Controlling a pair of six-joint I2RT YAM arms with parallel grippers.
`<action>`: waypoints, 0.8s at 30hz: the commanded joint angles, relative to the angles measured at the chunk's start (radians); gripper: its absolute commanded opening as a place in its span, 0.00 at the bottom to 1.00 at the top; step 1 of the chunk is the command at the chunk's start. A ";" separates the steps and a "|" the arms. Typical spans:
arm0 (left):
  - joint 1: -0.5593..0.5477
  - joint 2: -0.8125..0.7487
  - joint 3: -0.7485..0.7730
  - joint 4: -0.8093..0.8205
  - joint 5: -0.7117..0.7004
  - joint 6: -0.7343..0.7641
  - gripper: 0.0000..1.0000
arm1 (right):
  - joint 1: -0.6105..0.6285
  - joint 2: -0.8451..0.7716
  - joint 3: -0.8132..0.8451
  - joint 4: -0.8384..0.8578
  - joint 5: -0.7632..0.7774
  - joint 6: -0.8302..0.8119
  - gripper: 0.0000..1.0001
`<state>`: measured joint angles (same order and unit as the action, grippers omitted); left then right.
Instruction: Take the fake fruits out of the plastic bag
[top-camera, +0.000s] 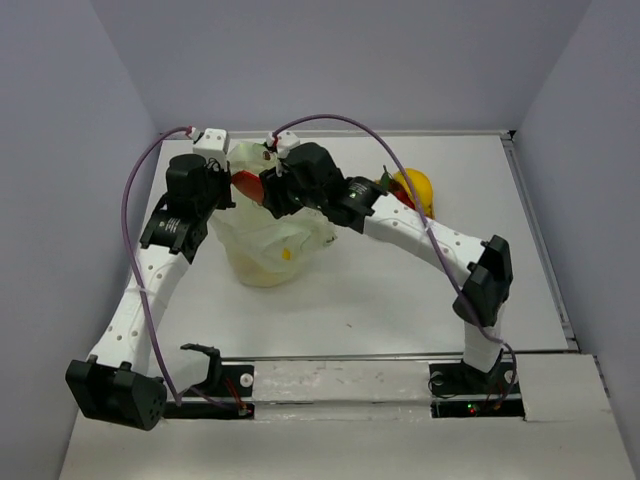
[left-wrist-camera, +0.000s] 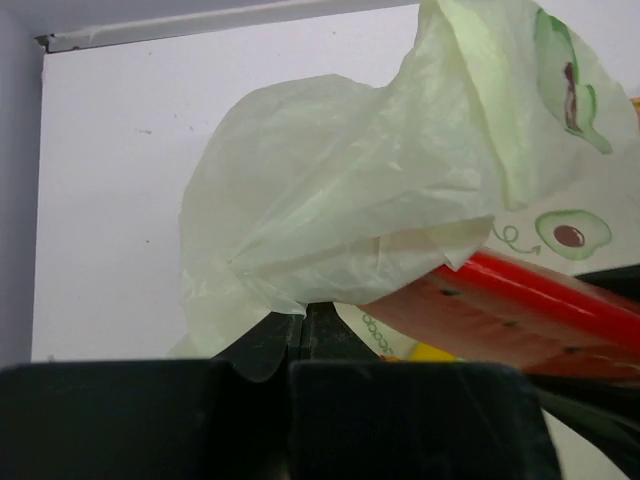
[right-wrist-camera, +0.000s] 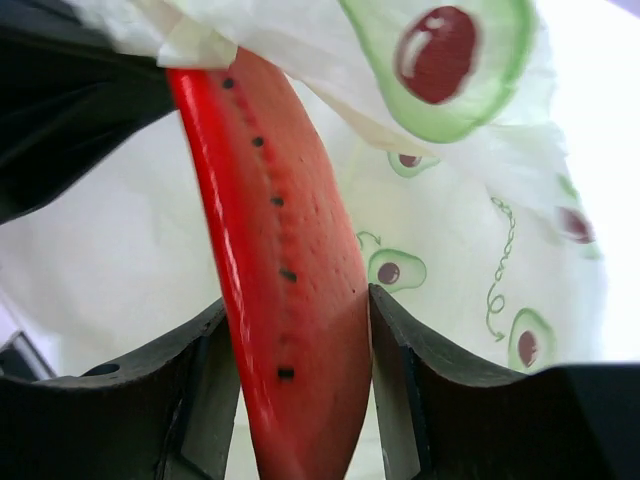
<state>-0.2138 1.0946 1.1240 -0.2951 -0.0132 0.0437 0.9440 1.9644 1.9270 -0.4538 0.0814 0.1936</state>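
My right claw (right-wrist-camera: 297, 335) clamps a red seeded slice (right-wrist-camera: 270, 200); my left claw (left-wrist-camera: 298, 335) pinches the plastic bag (left-wrist-camera: 340, 190). Below lies a white table (top-camera: 400, 290), with pale grey walls (top-camera: 350, 60) around it.

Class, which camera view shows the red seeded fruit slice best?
The right wrist view: the red slice fills the frame, seeds visible, clamped in the right gripper. The left wrist view shows part of it under the plastic bag; the top view, a small red patch.
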 joint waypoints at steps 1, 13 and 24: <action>0.007 0.011 0.075 0.065 -0.063 -0.004 0.00 | -0.008 -0.099 -0.074 0.089 -0.072 -0.091 0.01; 0.025 0.005 0.083 0.057 -0.091 -0.007 0.00 | -0.181 -0.323 -0.244 0.135 -0.134 -0.051 0.01; 0.039 0.013 0.089 0.051 -0.084 -0.001 0.00 | -0.388 -0.561 -0.488 0.093 -0.042 -0.010 0.01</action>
<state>-0.1810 1.1229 1.1740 -0.2737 -0.0986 0.0437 0.6319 1.4662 1.4799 -0.3798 -0.0429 0.1463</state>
